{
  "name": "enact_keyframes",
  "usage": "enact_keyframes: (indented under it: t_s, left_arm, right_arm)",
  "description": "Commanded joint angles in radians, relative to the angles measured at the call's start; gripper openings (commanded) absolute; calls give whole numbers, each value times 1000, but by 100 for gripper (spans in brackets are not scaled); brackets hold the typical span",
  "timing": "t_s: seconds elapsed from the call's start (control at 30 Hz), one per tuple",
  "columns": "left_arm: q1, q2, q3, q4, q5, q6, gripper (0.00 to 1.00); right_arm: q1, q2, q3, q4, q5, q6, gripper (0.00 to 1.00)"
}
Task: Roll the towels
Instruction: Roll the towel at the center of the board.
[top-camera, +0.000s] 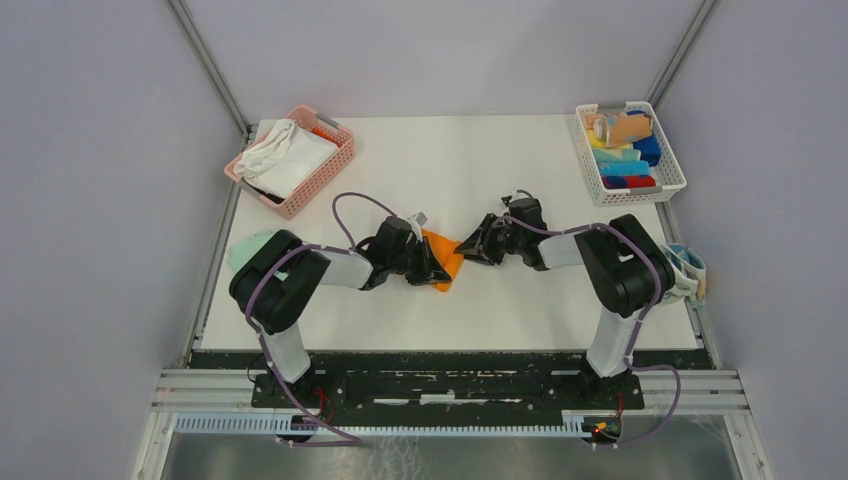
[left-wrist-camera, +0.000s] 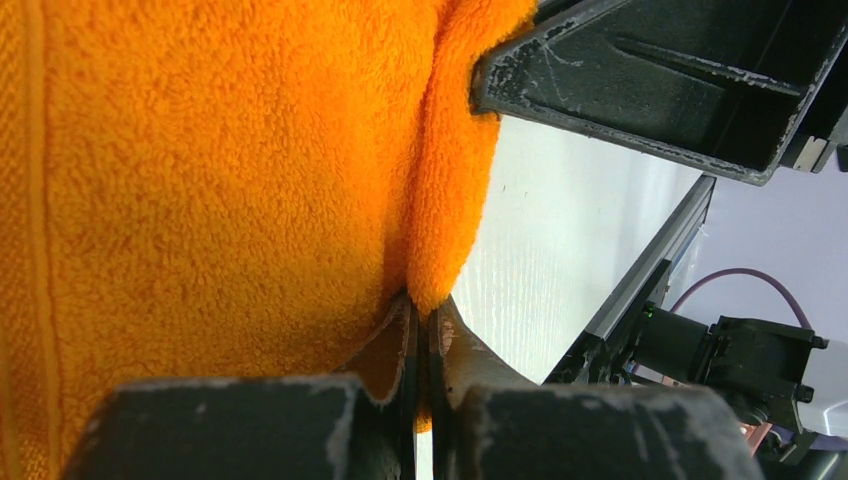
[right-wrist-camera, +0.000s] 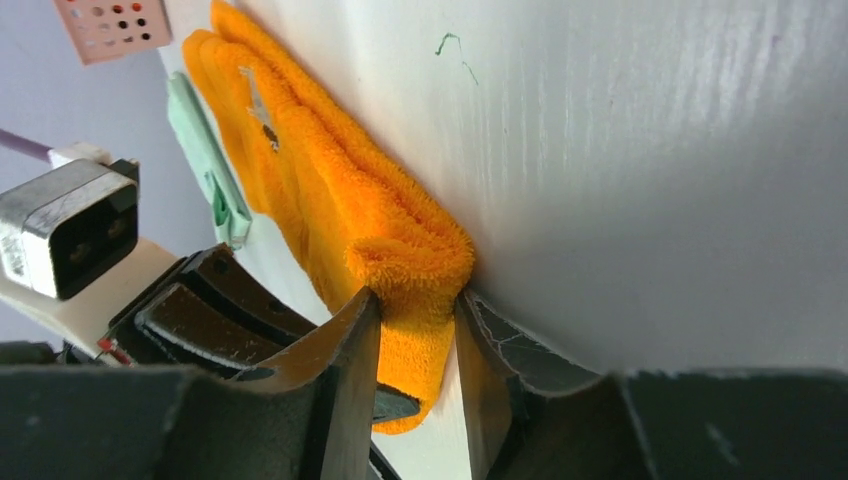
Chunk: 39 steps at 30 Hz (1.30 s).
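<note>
- The orange towel (top-camera: 443, 257) lay at the middle of the white table (top-camera: 480, 170), folded into a thick strip between the two arms.
- The left gripper (left-wrist-camera: 421, 330) was clamped tight on a fold of that towel; in its wrist view the fingers met with only cloth between them.
- The right gripper (right-wrist-camera: 418, 310) came in from the right and was closing on the folded end of the same towel, one finger to each side.
- A mint green towel (top-camera: 250, 248) sat flat at the table's left edge, partly under the left arm.
- A white towel with teal print (top-camera: 688, 270) hung at the right edge, behind the right arm.
- At upper left, a pink mesh basket (top-camera: 330, 170) held a white cloth (top-camera: 285, 155).
- At upper right, a white basket (top-camera: 665, 185) held colourful rolled cloths (top-camera: 628, 150).
</note>
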Motion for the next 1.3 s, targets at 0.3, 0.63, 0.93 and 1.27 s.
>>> enact_keyframes:
  t_s: [0.3, 0.63, 0.93, 1.27]
  left_arm:
    - [-9, -74, -34, -228, -97, 60, 25]
    - [-240, -364, 83, -601, -660, 192, 54]
    - [-512, -305, 217, -542, -1079, 426, 49]
    - [-573, -100, 269, -404, -1164, 664, 44]
  right_arm:
    - [146, 77, 310, -813, 444, -268, 40]
    - [226, 110, 424, -953, 538, -289, 27]
    - [228, 106, 456, -962, 505, -284, 27]
    - [227, 107, 460, -962, 480, -283, 27]
